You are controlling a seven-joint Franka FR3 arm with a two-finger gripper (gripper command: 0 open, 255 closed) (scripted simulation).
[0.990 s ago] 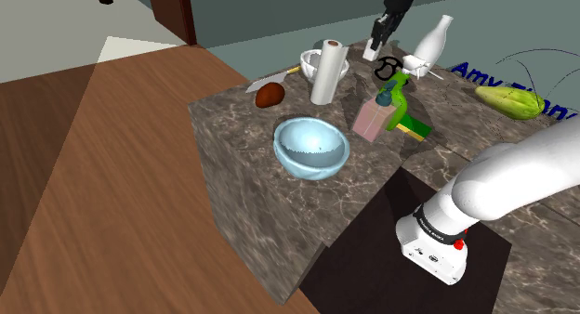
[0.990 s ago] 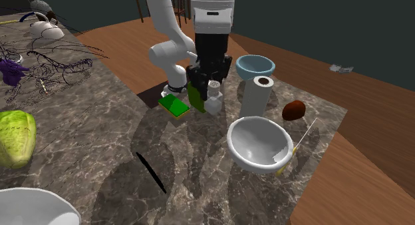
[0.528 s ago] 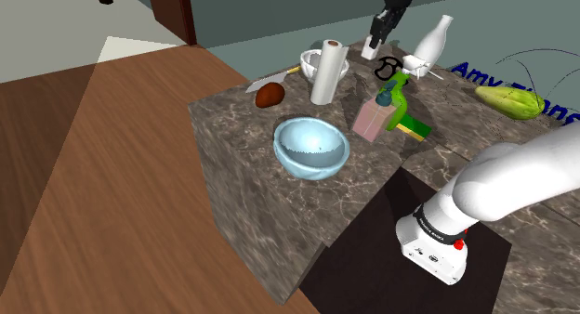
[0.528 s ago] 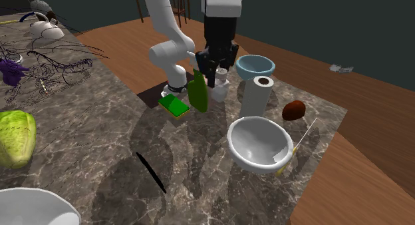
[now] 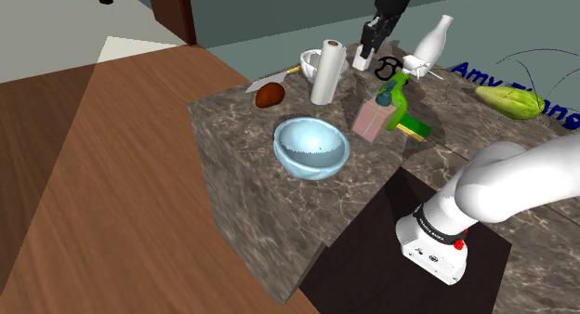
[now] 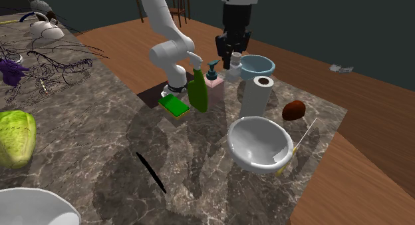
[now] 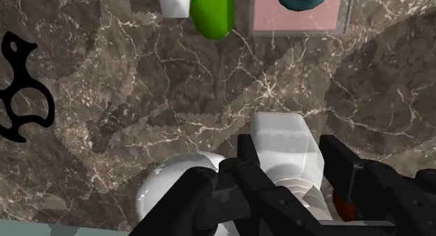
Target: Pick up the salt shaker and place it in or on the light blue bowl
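Salt shaker (image 7: 283, 133), white and blocky, is clamped between my black gripper's (image 7: 290, 160) two fingers, lifted clear of the dark veined counter (image 5: 242, 145). In the shoulder view it hangs just beside the top of the paper towel roll (image 5: 325, 72). Below me in the wrist view are the pink soap dispenser (image 7: 297, 11) and a green bottle (image 7: 213, 15). The light blue bowl (image 5: 311, 147) sits on the counter, well apart from the shaker. Blue lettering on the surface at the shoulder view's right reads "Amy" (image 5: 474, 77); the letters after it I cannot make out.
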